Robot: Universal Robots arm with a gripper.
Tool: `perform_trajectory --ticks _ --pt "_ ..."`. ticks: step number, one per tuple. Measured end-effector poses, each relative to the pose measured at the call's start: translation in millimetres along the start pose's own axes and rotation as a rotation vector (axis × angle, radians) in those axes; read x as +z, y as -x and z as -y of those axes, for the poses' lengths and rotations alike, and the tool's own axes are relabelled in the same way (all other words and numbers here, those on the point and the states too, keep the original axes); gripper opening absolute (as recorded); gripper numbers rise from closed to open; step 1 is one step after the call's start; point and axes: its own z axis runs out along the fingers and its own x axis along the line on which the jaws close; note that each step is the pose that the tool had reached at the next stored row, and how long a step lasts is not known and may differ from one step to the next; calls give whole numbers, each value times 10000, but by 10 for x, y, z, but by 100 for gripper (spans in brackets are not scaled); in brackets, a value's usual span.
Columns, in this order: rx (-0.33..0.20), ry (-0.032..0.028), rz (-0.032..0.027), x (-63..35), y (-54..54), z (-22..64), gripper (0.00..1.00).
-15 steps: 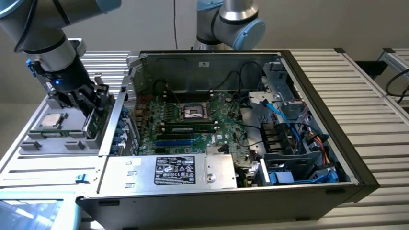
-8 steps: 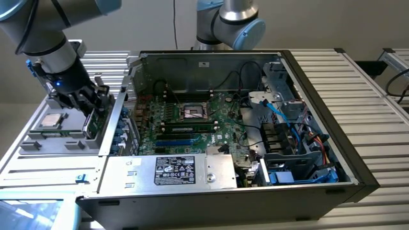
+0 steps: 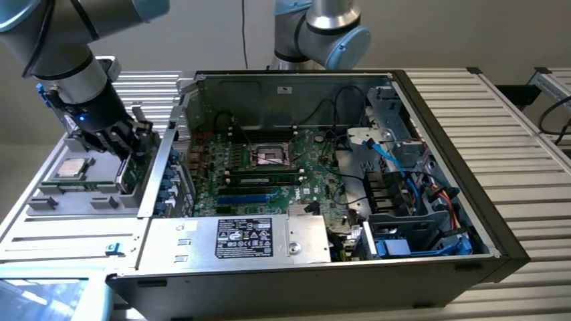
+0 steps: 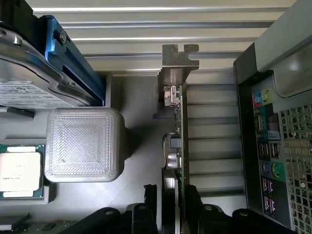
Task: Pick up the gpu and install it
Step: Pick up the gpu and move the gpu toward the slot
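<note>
The tool [image 3: 134, 144] hangs over the grey parts tray [image 3: 53, 200], which sits on the slatted tabletop [image 3: 526, 134] at the exterior view's left of the open computer case [image 3: 446, 87]. The gpu [image 3: 130, 175] stands on edge along the tray's edge nearest the case, its silver bracket [image 4: 179, 56] pointing away from the tool. In the wrist view the tool [image 4: 171, 189] straddles the gpu [image 4: 176, 146] with jaws apart, one finger on each side, not clamped on it. A processor chip [image 3: 71, 168] lies flat in the tray (nearer its middle), apart from the card.
</note>
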Motion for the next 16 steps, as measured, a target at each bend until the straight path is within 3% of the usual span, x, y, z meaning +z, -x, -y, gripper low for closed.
perform_trajectory --ticks 1,2,8,16 --pt "0 0 -1 0 0 0 35" --pt "0 1 -1 0 0 1 29" --pt "0 2 3 -3 0 1 28" --pt "0 2 1 -347 15 -43 28"
